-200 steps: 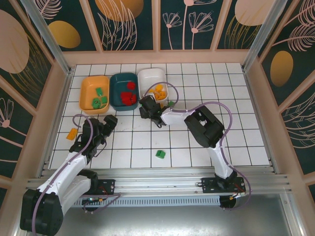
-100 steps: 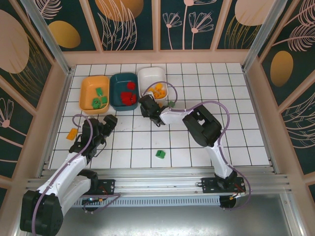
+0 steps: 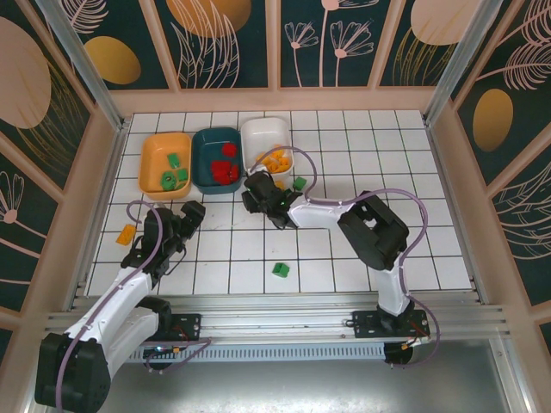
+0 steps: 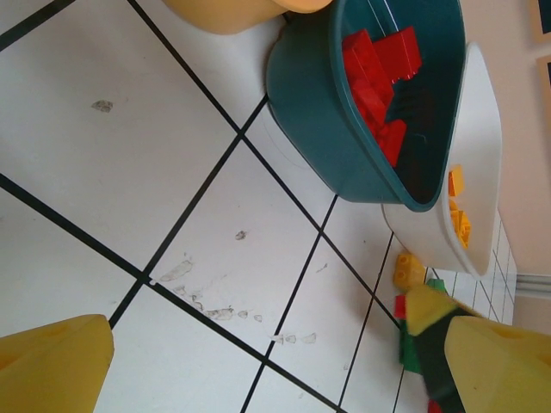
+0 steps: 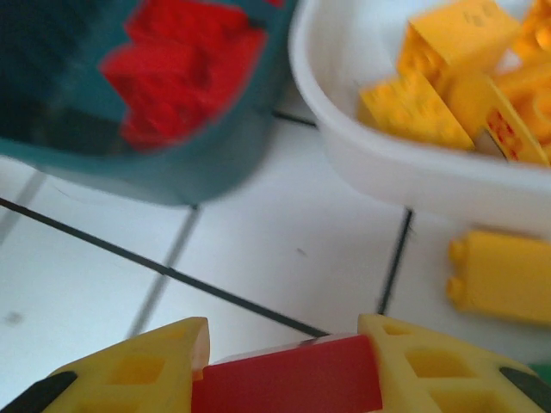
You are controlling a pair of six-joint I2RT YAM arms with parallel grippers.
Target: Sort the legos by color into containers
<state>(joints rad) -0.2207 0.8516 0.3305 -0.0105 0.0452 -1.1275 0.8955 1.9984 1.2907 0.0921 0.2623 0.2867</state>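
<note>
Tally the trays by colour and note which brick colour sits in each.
orange tray: 1, green bricks inside
dark teal tray: 1, red bricks inside
white tray: 1, yellow-orange bricks inside
Total: 3 trays

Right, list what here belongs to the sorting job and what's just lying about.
Job: orange tray; teal tray; white tray; red brick clamped in the right gripper; loose green brick up front; loose orange brick at far left; yellow brick beside the white tray.
Lying about: purple cables; patterned wall panels; metal rail.
</note>
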